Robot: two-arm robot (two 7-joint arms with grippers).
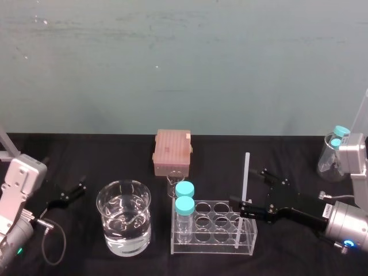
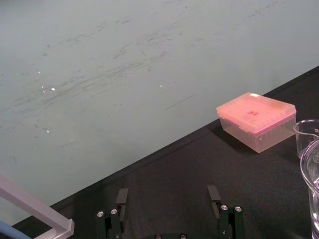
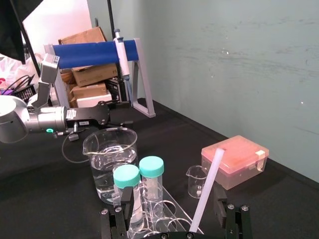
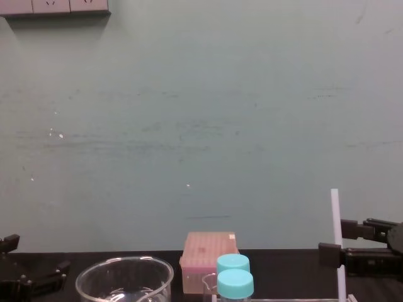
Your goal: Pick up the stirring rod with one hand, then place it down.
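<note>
Here, black tabletop (image 1: 86,150), teal wall (image 1: 184,57) behind, stirring rod (image 1: 245,178) upright in rack (image 1: 214,248)

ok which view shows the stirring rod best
Head view: the whole stirring rod shows, standing in the tube rack inside the open right gripper; left gripper idles far left. Right wrist and chest views crop the rod's base.

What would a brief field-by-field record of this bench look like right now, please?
stirring rod: upright in the clear rack, near its right end
right tool: open, one finger on either side of the stirring rod
left tool: open, parked on the robot's left
rack contents: two blue-capped tubes at its left end
other items: beaker of water, pink box, small beaker
task stage: stirring rod not yet lifted
</note>
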